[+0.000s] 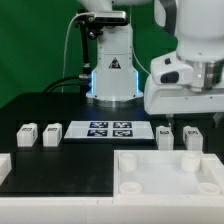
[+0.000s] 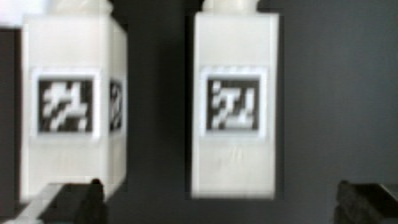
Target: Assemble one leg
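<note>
Four small white legs with square tags lie on the black table: two at the exterior view's left (image 1: 25, 133) (image 1: 50, 133) and two at its right (image 1: 165, 137) (image 1: 192, 137). My gripper (image 1: 203, 100) hangs just above the right pair. In the wrist view two legs show side by side (image 2: 71, 95) (image 2: 235, 100), tags up. My gripper (image 2: 221, 205) is open and empty. Its dark fingertips (image 2: 71, 200) stand wide apart, with one leg lined up between them and the other leg beside one fingertip.
The marker board (image 1: 108, 128) lies at the table's middle, in front of the arm's base. A large white tray-shaped piece (image 1: 165, 172) lies at the front, close to the right legs. Another white part (image 1: 4, 166) sits at the front left edge.
</note>
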`<move>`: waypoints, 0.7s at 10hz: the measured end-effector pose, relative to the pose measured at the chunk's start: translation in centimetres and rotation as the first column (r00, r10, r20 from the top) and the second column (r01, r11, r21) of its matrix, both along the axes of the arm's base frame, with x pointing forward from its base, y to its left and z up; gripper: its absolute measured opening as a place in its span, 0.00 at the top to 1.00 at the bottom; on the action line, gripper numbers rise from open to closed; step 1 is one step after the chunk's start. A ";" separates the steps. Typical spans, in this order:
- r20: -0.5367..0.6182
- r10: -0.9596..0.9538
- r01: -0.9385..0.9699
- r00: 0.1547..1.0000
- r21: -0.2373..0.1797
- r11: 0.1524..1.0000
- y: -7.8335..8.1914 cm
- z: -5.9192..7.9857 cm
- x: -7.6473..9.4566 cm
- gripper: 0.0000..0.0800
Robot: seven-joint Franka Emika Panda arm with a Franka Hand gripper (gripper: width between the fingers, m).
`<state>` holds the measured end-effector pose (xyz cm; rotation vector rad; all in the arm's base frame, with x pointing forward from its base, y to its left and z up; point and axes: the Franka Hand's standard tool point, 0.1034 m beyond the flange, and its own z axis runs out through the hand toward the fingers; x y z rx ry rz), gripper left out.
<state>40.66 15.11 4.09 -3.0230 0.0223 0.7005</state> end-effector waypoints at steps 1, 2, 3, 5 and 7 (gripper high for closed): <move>-0.100 0.007 -0.007 0.995 -0.003 1.000 0.4 -0.3 0.2 0.19; -0.150 0.006 -0.006 0.989 -0.001 1.000 0.6 -0.7 0.7 0.19; -0.265 0.011 -0.014 0.964 -0.009 1.000 0.5 -0.6 -0.1 0.19; -0.353 0.016 -0.018 0.936 -0.004 1.000 0.7 -1.3 0.8 0.19; -0.354 0.017 -0.020 0.935 -0.004 1.000 0.7 -1.3 0.7 0.19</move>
